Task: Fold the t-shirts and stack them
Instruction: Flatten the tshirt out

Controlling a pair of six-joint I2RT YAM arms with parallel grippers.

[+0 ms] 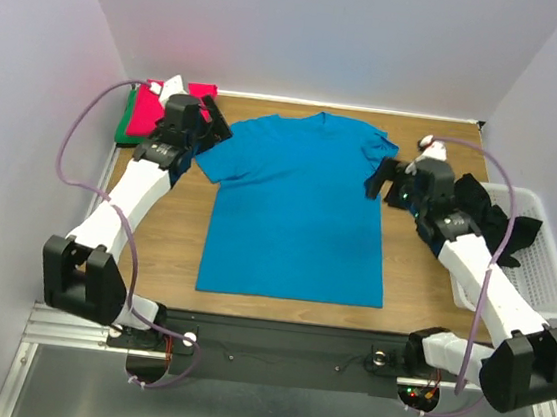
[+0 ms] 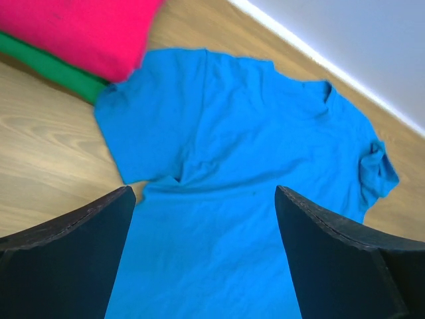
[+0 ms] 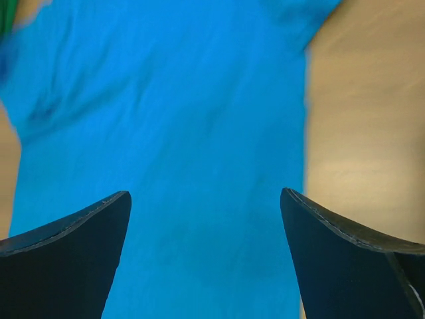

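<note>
The bright blue t-shirt (image 1: 298, 211) lies spread flat at the centre of the wooden table (image 1: 168, 246), collar toward the top of the frame and sleeves out. In the upper left corner, a folded pinkish-red t-shirt (image 1: 149, 108) rests on a folded green t-shirt (image 1: 124, 128). The left gripper (image 1: 218, 124) hovers at the shirt's left sleeve, its arm stretched up from lower left, jaws spread. The right gripper (image 1: 376, 177) hangs by the right sleeve, jaws spread too. A white mesh basket (image 1: 543, 269) holding dark cloth (image 1: 503, 229) sits at the right edge.
</note>
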